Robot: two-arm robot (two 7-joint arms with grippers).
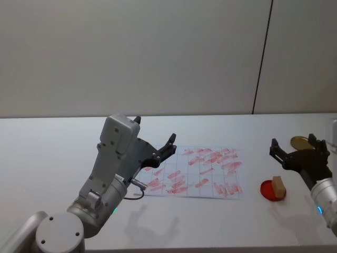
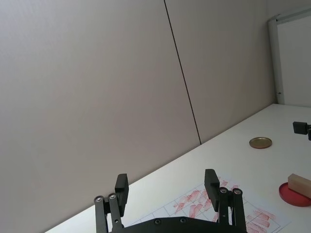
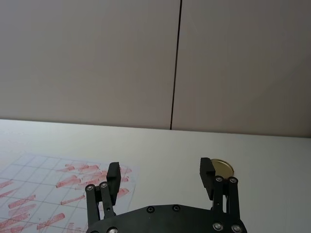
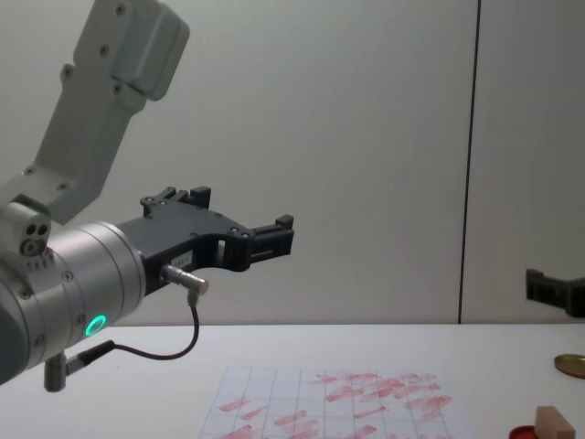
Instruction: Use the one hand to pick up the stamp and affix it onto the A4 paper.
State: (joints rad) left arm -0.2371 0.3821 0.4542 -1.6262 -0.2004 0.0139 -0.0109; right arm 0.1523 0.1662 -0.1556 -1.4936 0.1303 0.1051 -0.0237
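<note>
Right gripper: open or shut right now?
Open. The right gripper has its two fingers spread wide with nothing between them, raised behind the stamp, which rests on the ink pad.

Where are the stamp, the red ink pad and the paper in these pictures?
stamp (image 1: 277, 185), head view, top of the wooden block.
ink pad (image 1: 267, 190), head view, bare red part left of the block.
paper (image 1: 208, 169), head view, middle of the sheet.

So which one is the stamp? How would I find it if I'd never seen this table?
Start at the white table and find the A4 paper covered in red smears. Look to its right for a flat round red ink pad. The stamp is the small pale wooden block resting on that pad, unlike the shiny gold disc farther back.
</note>
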